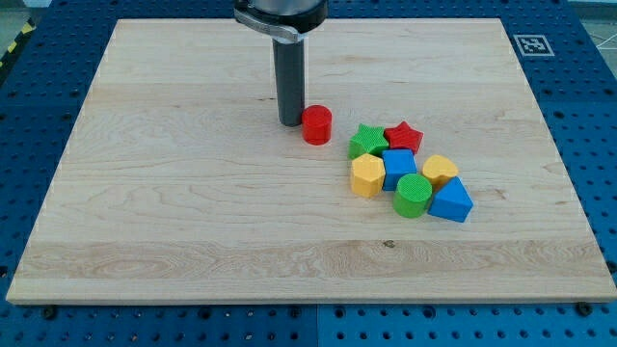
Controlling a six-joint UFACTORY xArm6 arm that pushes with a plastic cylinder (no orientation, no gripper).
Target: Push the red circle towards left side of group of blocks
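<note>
The red circle [316, 125], a short red cylinder, stands on the wooden board [193, 193] just above centre. My tip [290, 121] rests right against its left side. To the circle's lower right lies the group of blocks: a green star [366, 141], a red star [403, 137], a yellow hexagon [367, 175], a blue cube [398, 168], a yellow heart-like block [440, 171], a green cylinder [413, 196] and a blue triangle [451, 201]. The red circle is apart from the group, up and left of the green star.
The board lies on a blue perforated table [588, 116]. A black-and-white marker tag [533, 44] sits off the board's top right corner. The rod's dark mount [280, 14] hangs at the view's top.
</note>
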